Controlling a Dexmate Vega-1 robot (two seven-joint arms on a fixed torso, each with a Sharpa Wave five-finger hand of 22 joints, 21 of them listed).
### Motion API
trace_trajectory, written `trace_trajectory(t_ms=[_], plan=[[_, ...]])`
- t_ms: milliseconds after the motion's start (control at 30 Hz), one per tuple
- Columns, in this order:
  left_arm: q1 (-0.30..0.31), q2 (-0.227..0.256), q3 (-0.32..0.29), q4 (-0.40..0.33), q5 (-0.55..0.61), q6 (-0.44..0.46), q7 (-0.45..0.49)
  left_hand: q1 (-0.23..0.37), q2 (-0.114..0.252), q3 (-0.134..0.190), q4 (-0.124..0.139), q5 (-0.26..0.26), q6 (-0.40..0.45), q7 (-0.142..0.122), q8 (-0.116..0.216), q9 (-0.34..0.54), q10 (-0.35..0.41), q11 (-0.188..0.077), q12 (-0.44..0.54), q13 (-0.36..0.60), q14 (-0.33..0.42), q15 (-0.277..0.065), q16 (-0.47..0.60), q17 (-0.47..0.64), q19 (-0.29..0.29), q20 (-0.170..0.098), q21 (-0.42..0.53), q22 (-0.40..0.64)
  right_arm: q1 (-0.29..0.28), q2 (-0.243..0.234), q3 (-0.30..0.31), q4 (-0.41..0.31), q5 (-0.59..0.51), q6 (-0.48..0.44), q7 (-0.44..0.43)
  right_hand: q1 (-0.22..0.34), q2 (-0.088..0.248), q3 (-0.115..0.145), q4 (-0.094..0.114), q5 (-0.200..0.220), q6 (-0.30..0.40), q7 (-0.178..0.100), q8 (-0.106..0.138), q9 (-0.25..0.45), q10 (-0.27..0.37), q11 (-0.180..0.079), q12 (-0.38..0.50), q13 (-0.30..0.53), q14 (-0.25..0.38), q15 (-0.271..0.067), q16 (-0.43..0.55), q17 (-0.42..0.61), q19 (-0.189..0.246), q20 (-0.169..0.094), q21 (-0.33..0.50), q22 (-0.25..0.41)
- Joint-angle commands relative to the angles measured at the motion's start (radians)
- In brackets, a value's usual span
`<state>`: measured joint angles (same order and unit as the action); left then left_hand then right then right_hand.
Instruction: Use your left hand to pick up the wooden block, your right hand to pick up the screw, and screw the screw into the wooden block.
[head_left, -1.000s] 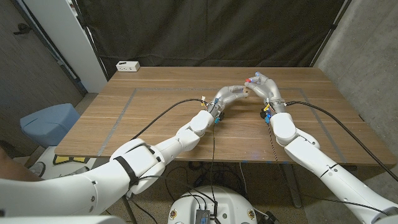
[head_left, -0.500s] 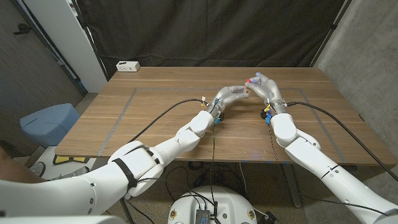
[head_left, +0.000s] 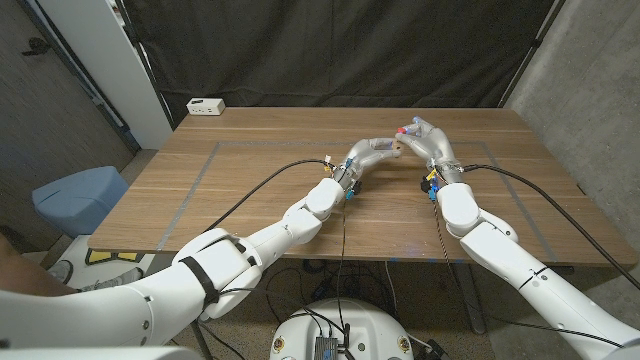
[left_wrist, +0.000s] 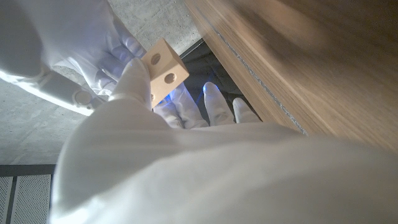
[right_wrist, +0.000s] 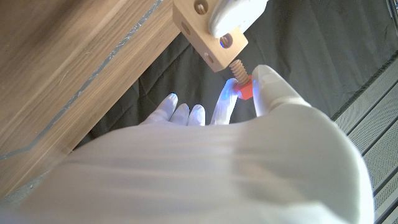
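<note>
Above the table's far middle, my left hand (head_left: 372, 152) and right hand (head_left: 428, 140) meet fingertip to fingertip. The left hand's fingers (left_wrist: 134, 78) grip a pale wooden block (left_wrist: 163, 67) with round holes in its faces. In the right wrist view a left finger (right_wrist: 233, 12) lies over the block (right_wrist: 208, 34). A screw with a wooden thread (right_wrist: 237, 70) and a red head (right_wrist: 244, 89) is just off the block. My right hand pinches the red head between thumb (right_wrist: 273, 87) and a finger. The red head (head_left: 403, 129) shows small in the head view.
The wooden table (head_left: 250, 170) carries grey tape lines (head_left: 205, 165). A white socket box (head_left: 206, 106) sits at its far left corner. A blue object (head_left: 78, 195) stands on the floor to the left. Black cables run along both forearms.
</note>
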<state>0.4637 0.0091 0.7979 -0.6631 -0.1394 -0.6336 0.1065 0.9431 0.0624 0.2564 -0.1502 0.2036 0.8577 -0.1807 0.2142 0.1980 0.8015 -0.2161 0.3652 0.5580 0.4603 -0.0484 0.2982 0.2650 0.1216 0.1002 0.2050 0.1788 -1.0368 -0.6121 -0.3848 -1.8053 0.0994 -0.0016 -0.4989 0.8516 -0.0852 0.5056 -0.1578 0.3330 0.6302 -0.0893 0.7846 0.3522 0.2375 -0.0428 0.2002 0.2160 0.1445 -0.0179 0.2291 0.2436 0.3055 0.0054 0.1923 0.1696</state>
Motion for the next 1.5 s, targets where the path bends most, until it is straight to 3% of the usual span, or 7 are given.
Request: trace_trajectory(t_ms=[33,567,1500], plan=[[-0.015,-0.013,-0.001,0.035,0.0,-0.009,-0.001,0.007,0.011,0.003,0.005,0.005,0.008,-0.001,0.006,0.005,0.005,-0.002,0.006,0.005,0.008,-0.115,-0.005,0.001,0.008,-0.003,0.003,0.006,0.011,0.0,0.0,0.016,0.001,0.01,0.011,-0.002,0.006,-0.001,-0.001,0.006,-0.005,0.001,0.008,0.001,-0.004,-0.001,0.002,0.005,0.004,0.0,0.004,0.002,0.006,-0.001,0.003,0.003],[-0.047,-0.039,0.002,0.112,-0.008,-0.04,-0.004,0.005,0.012,0.003,0.005,0.005,0.008,-0.001,0.006,0.005,0.006,-0.002,0.005,0.006,0.008,-0.115,-0.006,0.001,0.008,-0.004,0.003,0.006,0.029,0.007,-0.007,0.041,0.005,0.019,0.018,-0.003,0.007,-0.003,-0.001,0.01,-0.004,0.002,0.012,-0.005,-0.004,0.0,0.002,0.005,0.004,0.002,0.004,0.001,0.007,-0.002,0.003,0.003],[-0.039,-0.027,0.002,0.093,-0.011,-0.038,-0.01,0.006,0.014,0.003,0.005,0.005,0.008,0.0,0.006,0.005,0.006,-0.001,0.002,0.008,0.009,-0.114,-0.008,0.002,0.008,-0.003,0.003,0.006,0.031,0.013,-0.015,0.037,0.002,0.007,0.009,-0.003,0.012,-0.007,-0.001,0.015,-0.004,0.002,0.017,-0.013,-0.005,0.002,0.002,0.005,0.004,0.001,0.004,0.001,0.007,-0.002,0.003,0.003]])
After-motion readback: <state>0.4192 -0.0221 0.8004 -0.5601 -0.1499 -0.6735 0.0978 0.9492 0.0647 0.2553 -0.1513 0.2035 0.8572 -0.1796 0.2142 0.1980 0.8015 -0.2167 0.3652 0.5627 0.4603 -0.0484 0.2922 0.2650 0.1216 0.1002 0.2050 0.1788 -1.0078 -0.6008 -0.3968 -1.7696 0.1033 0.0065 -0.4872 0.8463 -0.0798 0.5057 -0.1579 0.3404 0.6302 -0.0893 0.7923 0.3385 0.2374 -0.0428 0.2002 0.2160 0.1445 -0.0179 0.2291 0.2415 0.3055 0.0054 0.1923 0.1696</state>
